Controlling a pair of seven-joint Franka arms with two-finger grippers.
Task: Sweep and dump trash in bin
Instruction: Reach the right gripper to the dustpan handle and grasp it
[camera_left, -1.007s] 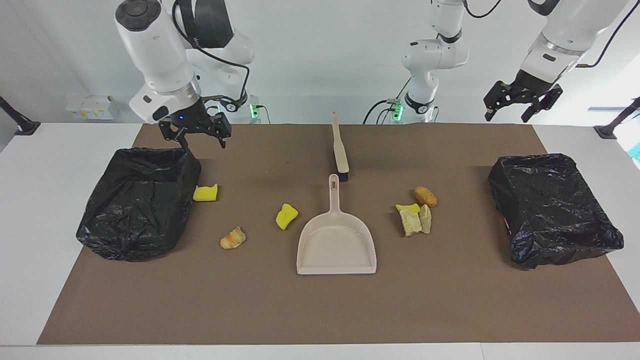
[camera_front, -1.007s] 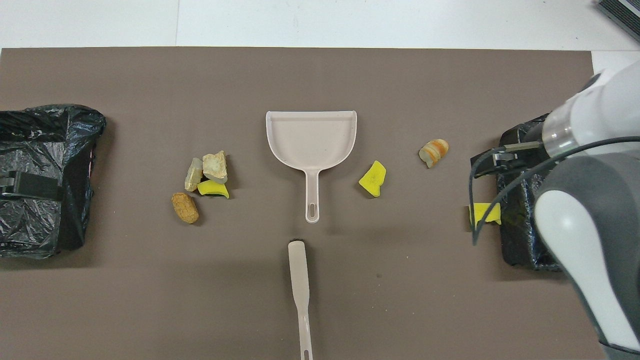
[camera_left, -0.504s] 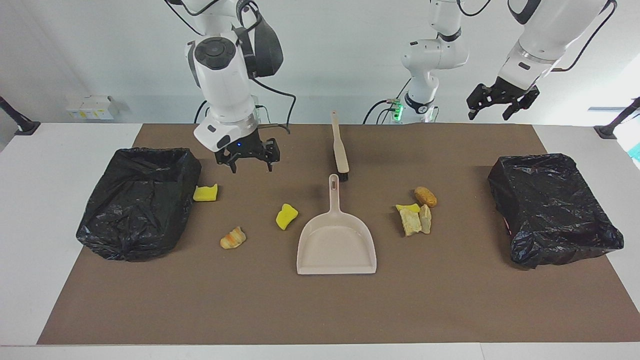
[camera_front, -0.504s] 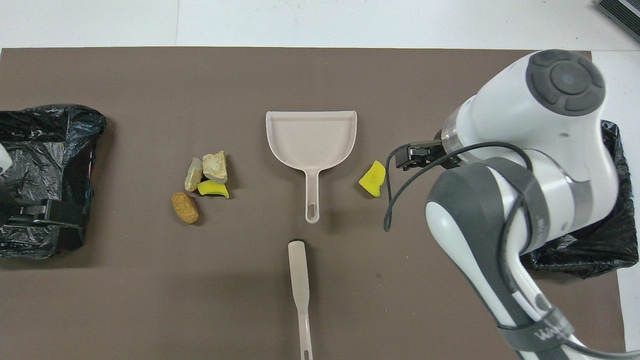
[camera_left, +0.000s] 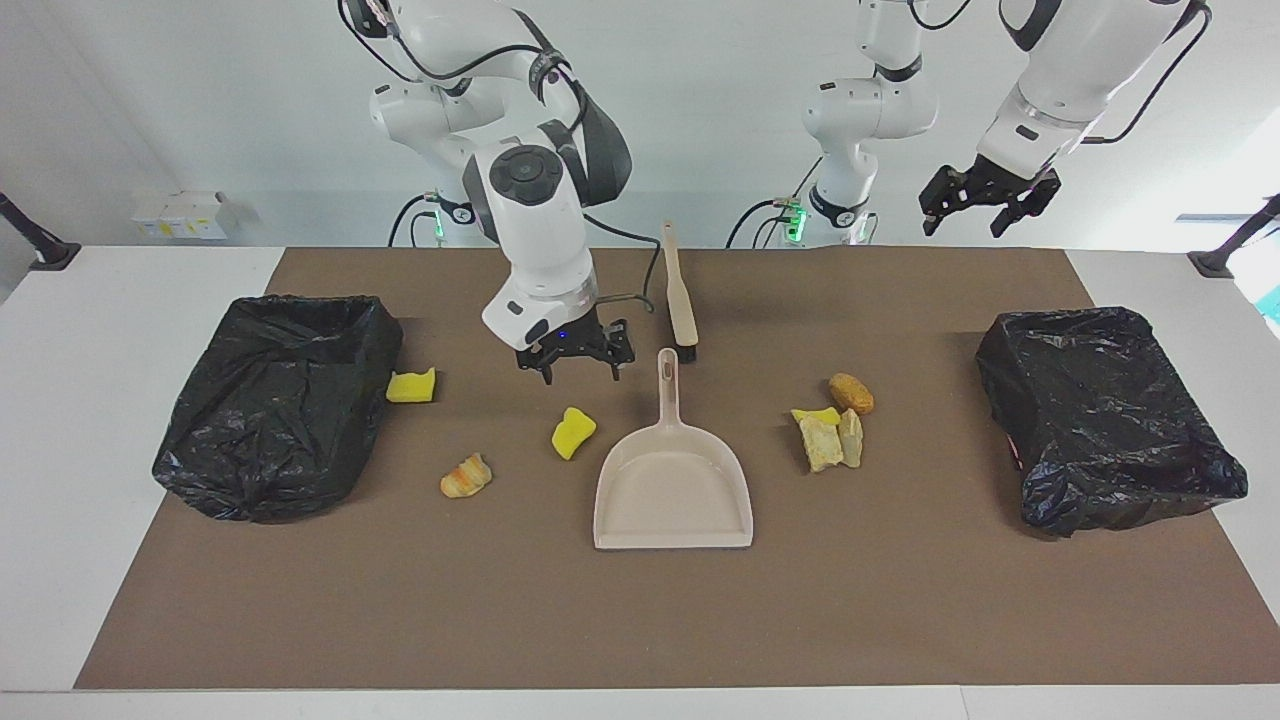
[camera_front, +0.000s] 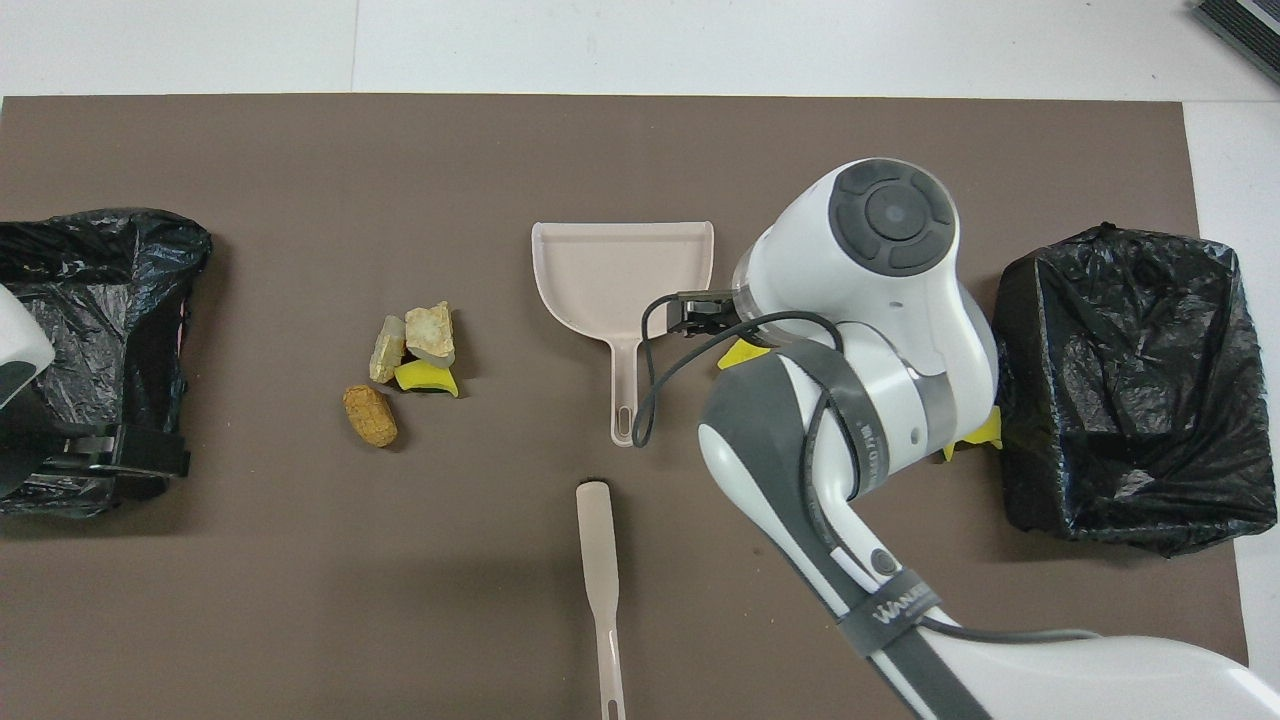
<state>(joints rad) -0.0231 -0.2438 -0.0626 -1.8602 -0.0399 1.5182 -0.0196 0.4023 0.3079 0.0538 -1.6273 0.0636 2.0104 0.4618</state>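
Since a second ago the right gripper (camera_left: 568, 362) has been travelling from the rim of the bin at the right arm's end toward the middle of the worktop (camera_left: 640, 620), and it is now hanging well above the brown mat just beside the dustpan handle (camera_left: 668, 385), its fingers spread wide and holding nothing. Meanwhile the left gripper (camera_left: 978, 206) has been drifting down and inward; it is hovering high above the mat's edge near its own base, also wide open and empty. Trash is lying in two groups: a yellow sponge chunk (camera_left: 411, 385) touching the black-bagged bin (camera_left: 280, 400), another yellow chunk (camera_left: 573, 432) and a striped bread piece (camera_left: 466, 476) between that bin and the beige dustpan (camera_left: 673, 490); toward the left arm's end, a cluster of tan scraps (camera_left: 830, 435) and a brown roll (camera_left: 851, 393) is sitting beside the pan. Nearer the robots, the brush (camera_left: 680, 295) is lying with its bristles just short of the handle. A second bagged bin (camera_left: 1100, 415) is standing at the left arm's end.
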